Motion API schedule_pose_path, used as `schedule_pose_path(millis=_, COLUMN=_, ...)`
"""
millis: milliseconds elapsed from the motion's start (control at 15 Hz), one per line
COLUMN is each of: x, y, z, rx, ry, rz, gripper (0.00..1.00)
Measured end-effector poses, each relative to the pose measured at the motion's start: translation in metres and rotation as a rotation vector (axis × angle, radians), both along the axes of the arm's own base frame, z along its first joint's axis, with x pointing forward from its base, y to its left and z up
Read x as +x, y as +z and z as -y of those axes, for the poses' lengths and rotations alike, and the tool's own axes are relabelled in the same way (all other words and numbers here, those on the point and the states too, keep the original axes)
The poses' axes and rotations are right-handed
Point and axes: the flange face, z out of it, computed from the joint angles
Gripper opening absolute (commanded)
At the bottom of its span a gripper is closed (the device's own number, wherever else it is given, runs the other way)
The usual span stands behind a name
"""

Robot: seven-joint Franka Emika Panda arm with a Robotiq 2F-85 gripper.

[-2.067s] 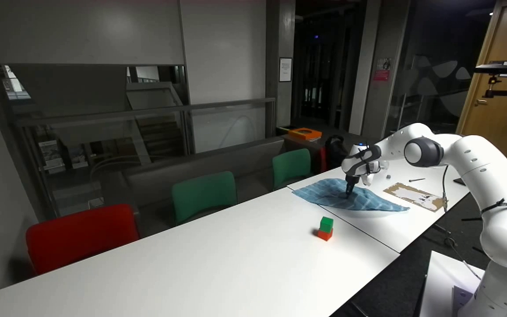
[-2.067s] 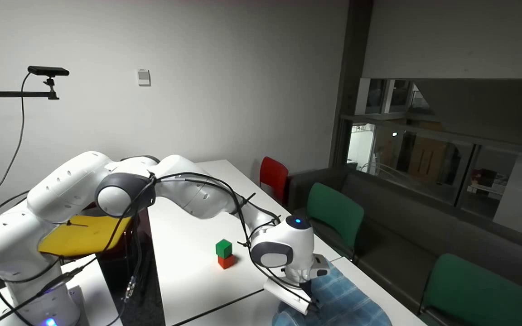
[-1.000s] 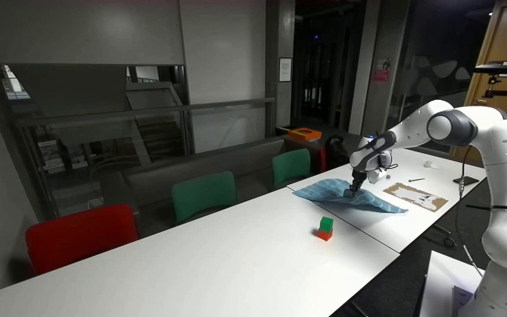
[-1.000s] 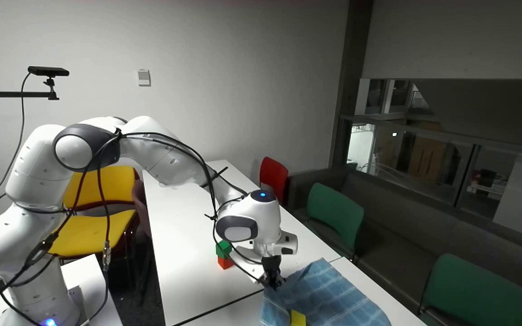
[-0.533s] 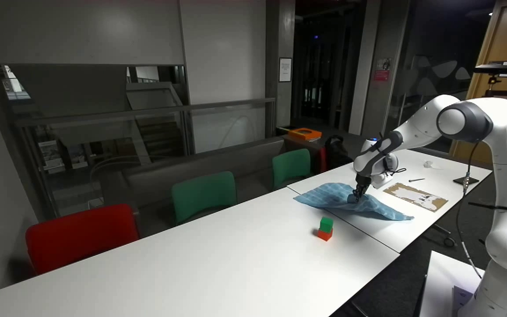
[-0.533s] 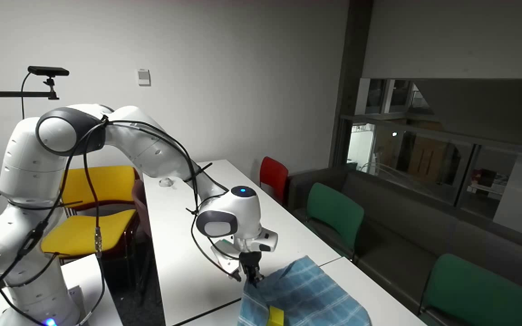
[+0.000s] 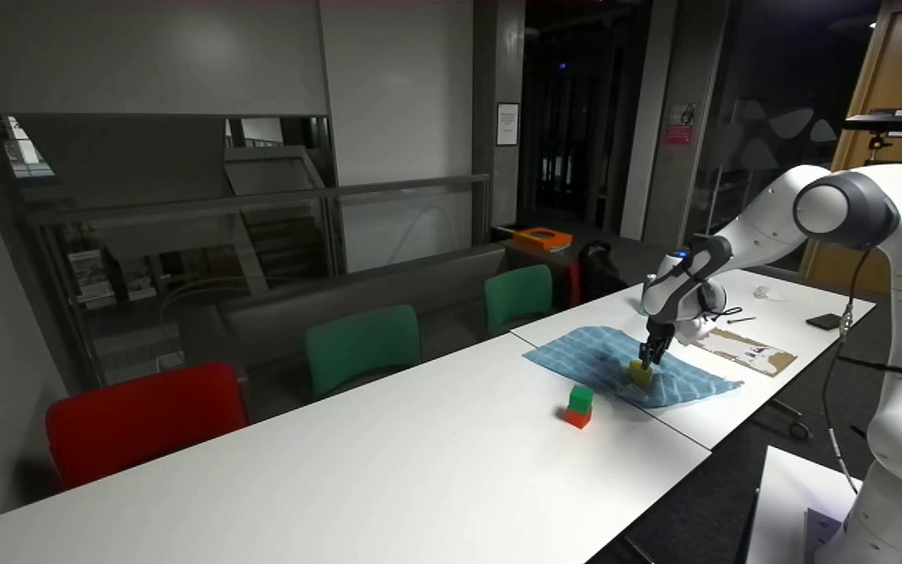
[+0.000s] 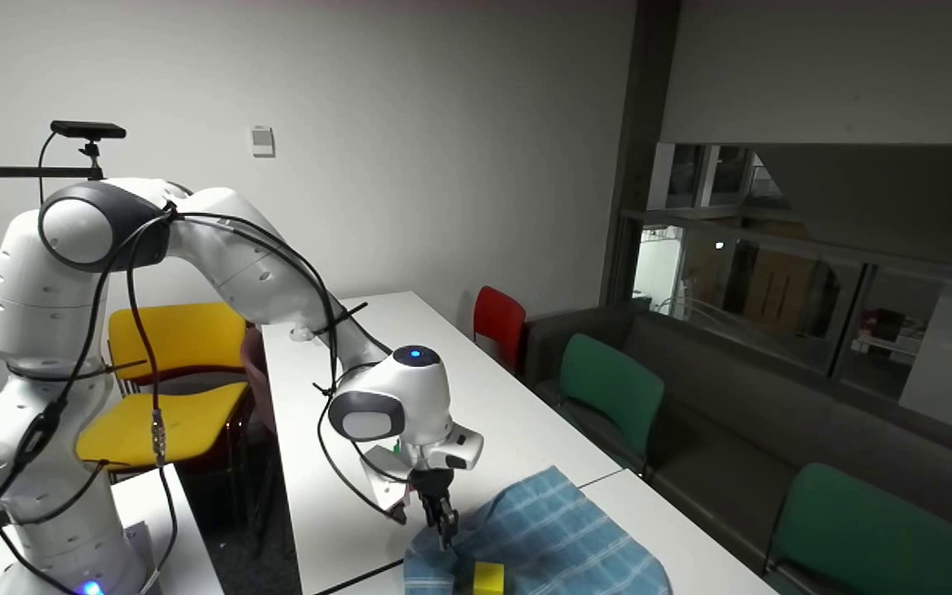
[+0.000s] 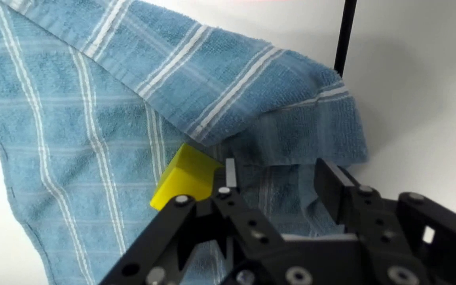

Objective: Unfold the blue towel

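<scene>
Light blue, white-striped rect. towel of soft cloth (image 8: 571, 537): lies across dk seam (image 9: 345, 37) betw. two white tabletops (image 7: 388, 439); in wrist view one side is doubled over as a flap, w/ another fold nr flap's end.
My black two-finger gripper (image 9: 276, 170): tilted, pointing down, low over towel in both exterior views.
My fingers (image 9: 231, 174): spread, clear gap; blue cloth shows thru it in wrist view; can't tell if tips touch cloth.
Small yellow block (image 9: 190, 176): on towel's lower layer, just beside flap's edge; partly hidden by one finger in wrist view; can't tell if I touch it.
My white arm w/ dk grey joints (image 8: 253, 273): arched up & over, black cables (image 8: 40, 431) strapped along.
Green cube (image 7: 581, 398): sits on orange-red cube (image 7: 579, 418), nr towel but apart.
Flat brown board w/ patchy white top (image 7: 756, 352): nr towel, one corner behind my wrist in an exterior view.
Thin dk stick (image 7: 741, 319): nr board; flat black rect. thing (image 7: 824, 321) nr table edge.
Green-backed chairs (image 7: 362, 348) & red-backed chair (image 7: 146, 423): along one long side.
Yellow chair (image 8: 174, 421): opp. side.
Dk grey sofa (image 8: 740, 430): behind green-backed chairs.
</scene>
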Motion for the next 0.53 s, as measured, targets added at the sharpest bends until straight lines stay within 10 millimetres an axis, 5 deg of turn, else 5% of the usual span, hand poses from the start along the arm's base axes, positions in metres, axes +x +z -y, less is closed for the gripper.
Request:
schedule_pose_path(millis=133, x=-0.0038, y=0.0010, z=0.0005, rx=0.000, ry=-0.012, rz=-0.001, gripper=0.99)
schedule_pose_path(millis=533, x=-0.0067, y=0.0008, z=0.0021, rx=-0.001, ry=-0.029, rz=-0.004, gripper=1.00)
